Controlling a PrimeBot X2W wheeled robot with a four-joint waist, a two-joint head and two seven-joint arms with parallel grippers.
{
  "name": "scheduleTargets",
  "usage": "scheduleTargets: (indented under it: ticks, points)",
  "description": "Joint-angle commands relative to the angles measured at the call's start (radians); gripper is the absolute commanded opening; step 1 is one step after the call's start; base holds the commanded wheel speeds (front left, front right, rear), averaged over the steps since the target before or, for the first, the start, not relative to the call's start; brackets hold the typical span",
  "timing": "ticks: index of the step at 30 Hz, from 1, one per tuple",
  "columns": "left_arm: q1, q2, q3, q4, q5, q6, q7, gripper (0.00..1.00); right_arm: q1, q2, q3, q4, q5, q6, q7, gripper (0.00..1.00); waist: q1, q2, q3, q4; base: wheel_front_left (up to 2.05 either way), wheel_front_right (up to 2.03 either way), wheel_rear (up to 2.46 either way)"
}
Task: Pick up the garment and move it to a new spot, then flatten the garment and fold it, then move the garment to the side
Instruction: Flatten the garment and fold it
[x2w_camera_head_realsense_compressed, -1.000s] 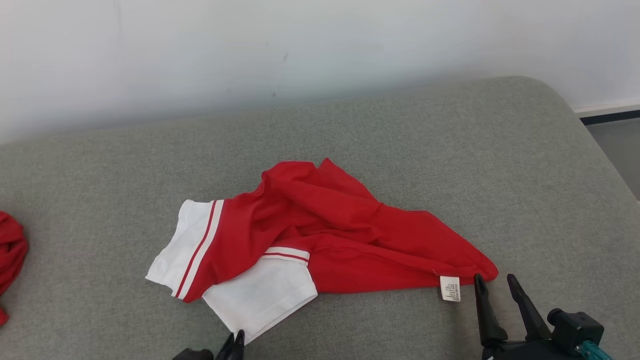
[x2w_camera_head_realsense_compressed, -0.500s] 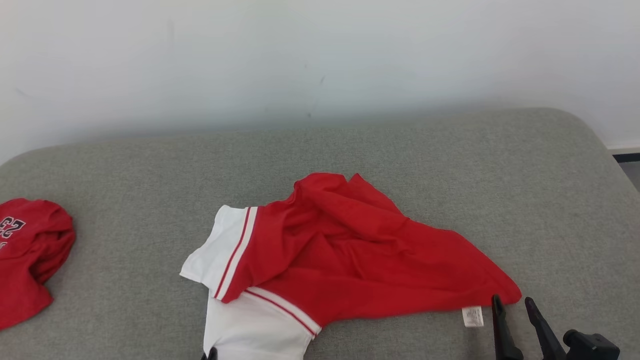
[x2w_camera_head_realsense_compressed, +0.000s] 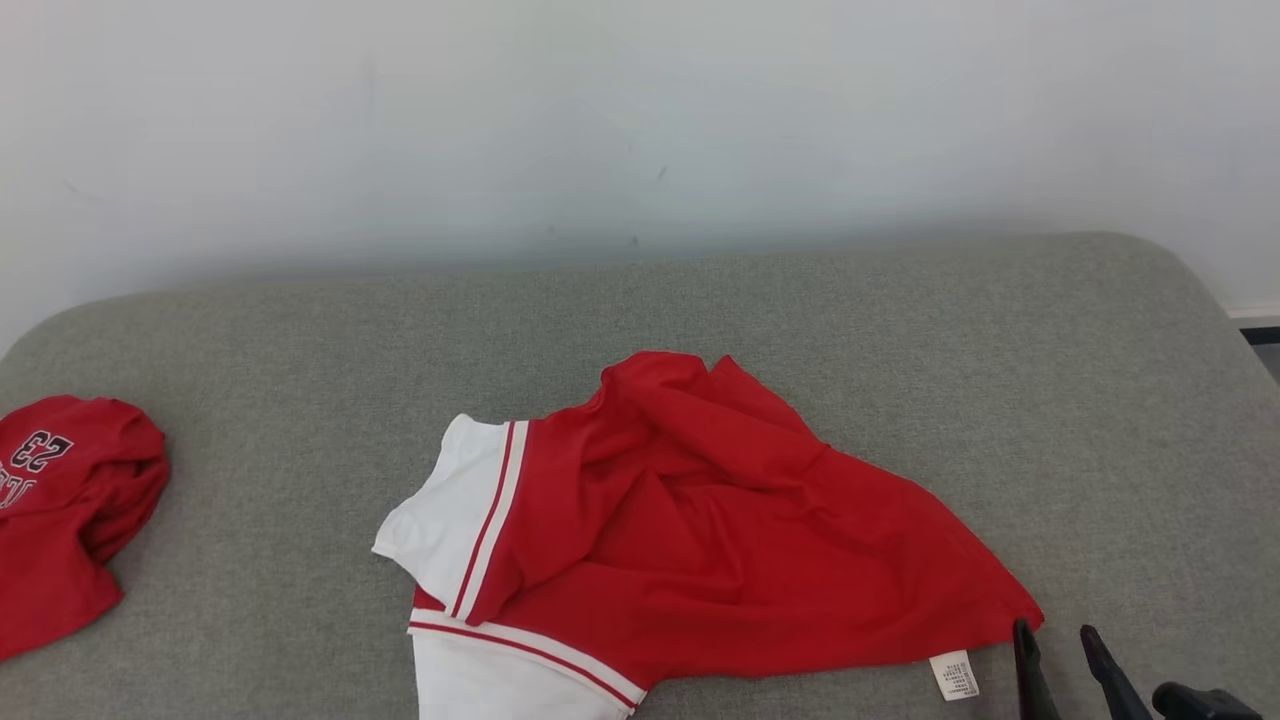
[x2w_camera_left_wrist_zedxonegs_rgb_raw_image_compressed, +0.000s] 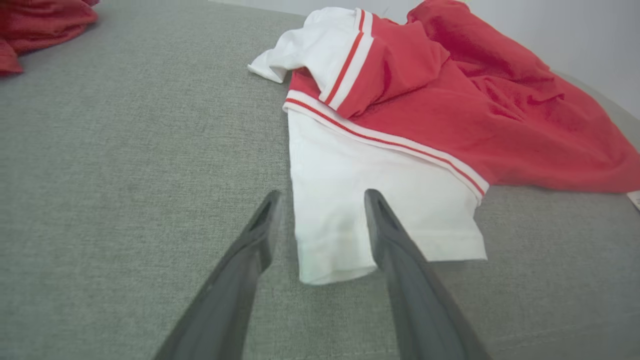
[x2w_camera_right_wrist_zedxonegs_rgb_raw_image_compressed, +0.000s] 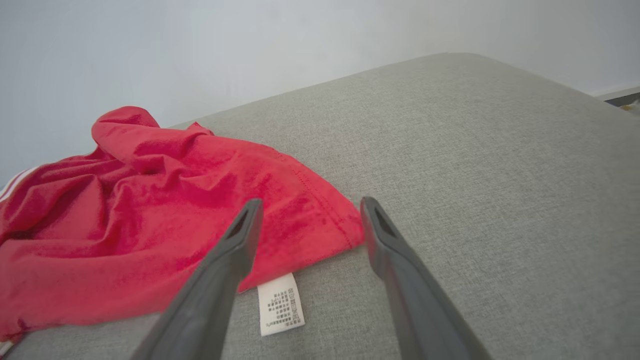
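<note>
- So, the big change: the left gripper (x2w_camera_left_wrist_zedxonegs_rgb_raw_image_compressed: 322, 195) was pinched shut at the tip of the white sleeve (x2w_camera_left_wrist_zedxonegs_rgb_raw_image_compressed: 330, 225) a moment ago, and now its fingers stand well apart with nothing between them. It has let go.
- That sleeve now lies flat and straight on the grey cushion (x2w_camera_head_realsense_compressed: 900, 350), pointing back toward the robot. Before, it sat at an angle under the red part, so to me this looks like a pull-and-release to smooth it out.
- In the left wrist view one finger overlaps the sleeve's edge. I can't tell if it's actually touching the cloth.
- The right gripper (x2w_camera_right_wrist_zedxonegs_rgb_raw_image_compressed: 311, 202) hasn't changed: spread wide, empty, hovering right at the garment's hem corner (x2w_camera_right_wrist_zedxonegs_rgb_raw_image_compressed: 345, 230), next to the little white label (x2w_camera_right_wrist_zedxonegs_rgb_raw_image_compressed: 280, 305).
- The head view itself has shifted, which is why more of another red garment (x2w_camera_head_realsense_compressed: 60, 500) now shows at far left. That's the camera moving, not the clothes.
- The garment (x2w_camera_head_realsense_compressed: 700, 540) sits mid-cushion, near the front edge. The red body is still bunched and wrinkled, and the other sleeve is folded over on top.
- My read: we're in the flattening stage, one sleeve sorted, plenty left. The hem corner on the right looks like the obvious next grab, with folding after that.
</note>
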Motion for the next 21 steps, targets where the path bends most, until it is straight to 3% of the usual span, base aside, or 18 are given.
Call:
scheduleTargets:
  ticks: [1, 10, 21]
  points:
    - [0.003, 0.0, 0.003, -0.007, -0.006, 0.003, -0.01, 1.0, 0.008, -0.01, -0.007, 0.009, -0.002, -0.003, 0.0, 1.0, 0.0, 0.0, 0.0, -0.001, 0.0, 0.0, 0.0]
    - [-0.02, 0.006, -0.012, 0.025, -0.012, -0.001, 0.016, 1.0, -0.033, -0.053, -0.013, 0.094, -0.02, -0.003, 0.005, 1.0, 0.0, 0.0, -0.003, -0.005, 0.0, 0.0, 0.0]
    - [-0.029, -0.007, -0.017, 0.189, -0.051, -0.022, 0.011, 1.0, -0.158, -0.08, 0.031, 0.247, -0.011, -0.002, 0.033, 1.0, 0.0, 0.0, 0.018, -0.01, 0.0, 0.0, 0.0]
